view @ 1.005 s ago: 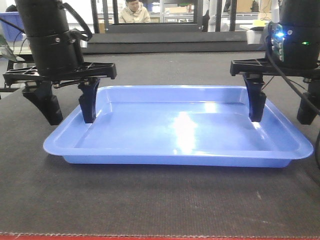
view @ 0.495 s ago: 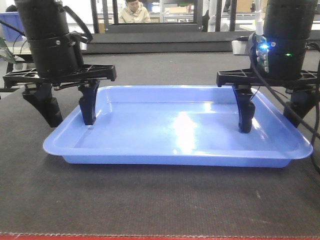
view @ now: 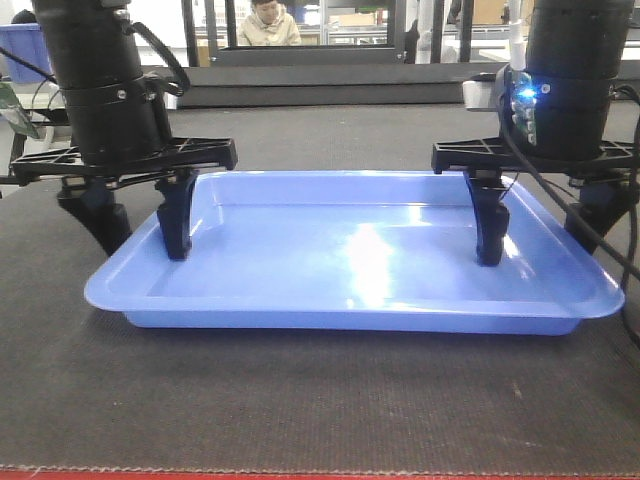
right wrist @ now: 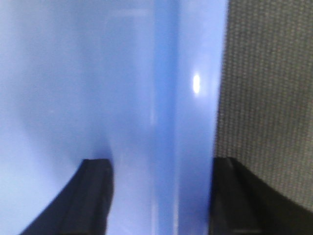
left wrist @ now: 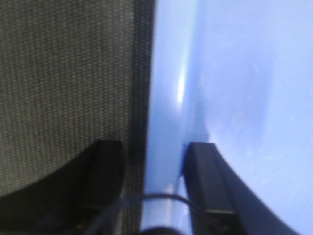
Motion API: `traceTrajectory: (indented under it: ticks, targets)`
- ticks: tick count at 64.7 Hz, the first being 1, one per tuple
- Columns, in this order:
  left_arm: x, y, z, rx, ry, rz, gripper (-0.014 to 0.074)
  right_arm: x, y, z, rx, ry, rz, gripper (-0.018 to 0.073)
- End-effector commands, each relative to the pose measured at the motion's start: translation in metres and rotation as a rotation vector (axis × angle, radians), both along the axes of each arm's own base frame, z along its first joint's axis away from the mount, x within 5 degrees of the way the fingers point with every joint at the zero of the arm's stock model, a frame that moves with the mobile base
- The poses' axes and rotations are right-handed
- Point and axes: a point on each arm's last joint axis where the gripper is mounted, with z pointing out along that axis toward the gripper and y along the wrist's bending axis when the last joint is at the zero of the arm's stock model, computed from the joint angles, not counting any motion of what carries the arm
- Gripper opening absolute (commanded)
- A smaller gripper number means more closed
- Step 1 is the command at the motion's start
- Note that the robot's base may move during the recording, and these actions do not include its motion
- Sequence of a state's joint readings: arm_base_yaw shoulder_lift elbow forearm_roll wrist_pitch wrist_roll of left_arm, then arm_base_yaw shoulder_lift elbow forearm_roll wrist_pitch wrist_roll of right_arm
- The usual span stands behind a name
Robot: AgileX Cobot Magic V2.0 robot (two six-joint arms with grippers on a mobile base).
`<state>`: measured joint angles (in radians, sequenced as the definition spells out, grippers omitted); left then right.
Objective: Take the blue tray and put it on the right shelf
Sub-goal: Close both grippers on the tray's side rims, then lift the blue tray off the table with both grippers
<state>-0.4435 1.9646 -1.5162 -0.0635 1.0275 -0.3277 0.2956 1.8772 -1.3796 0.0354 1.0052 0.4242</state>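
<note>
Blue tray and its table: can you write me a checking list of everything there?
Surface: dark woven mat, red front edge.
Job's things: tray lies flat on the mat, empty; shelf, nothing seen.
Clutter: nothing seen.
Grippers: left gripper and right gripper both open, each straddling a side rim of the tray, one finger inside, one outside.
Cables: black cable hangs by the right gripper.
Surroundings: seated person and blue bin far behind.
</note>
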Motion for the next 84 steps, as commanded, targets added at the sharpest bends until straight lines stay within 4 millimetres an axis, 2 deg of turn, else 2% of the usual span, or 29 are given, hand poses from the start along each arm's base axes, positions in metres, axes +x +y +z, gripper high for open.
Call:
traceTrajectory:
  ticks: [1, 9, 18, 40, 46, 52, 59, 71, 84]
  targets:
    - [-0.001, 0.002, 0.027, -0.032, -0.068, 0.006, 0.0085, 0.001, -0.003, 0.027, 0.022, -0.086, -0.008, 0.0398]
    - [-0.002, 0.002, 0.027, -0.029, -0.06, 0.006, 0.0013, 0.001, -0.003, 0.027, 0.021, -0.083, -0.008, 0.0285]
    - [-0.003, 0.003, 0.026, -0.024, -0.05, 0.005, -0.0041, 0.001, -0.003, 0.027, 0.022, -0.088, -0.008, 0.0231]
    - [-0.004, 0.003, 0.027, -0.02, -0.041, 0.004, -0.0048, 0.002, -0.002, 0.029, 0.024, -0.087, -0.008, 0.0222]
    - [-0.006, 0.004, 0.035, -0.028, -0.057, 0.004, -0.0048, 0.002, -0.002, 0.039, 0.028, -0.086, -0.013, 0.0222]
    - [-0.011, 0.006, 0.05, -0.043, -0.088, 0.004, -0.0048, 0.0, -0.002, 0.058, 0.045, -0.126, -0.033, 0.0222]
    - [-0.022, 0.011, 0.075, -0.06, -0.124, 0.004, -0.0048, -0.009, 0.002, 0.08, 0.072, -0.177, -0.044, 0.0222]
    - [-0.055, 0.013, 0.11, -0.069, -0.153, 0.015, -0.0048, -0.04, 0.03, 0.101, 0.071, -0.198, 0.019, 0.0222]
    - [-0.101, 0.017, 0.111, -0.076, -0.169, 0.044, -0.0048, -0.081, 0.047, 0.113, 0.078, -0.24, 0.06, 0.0222]
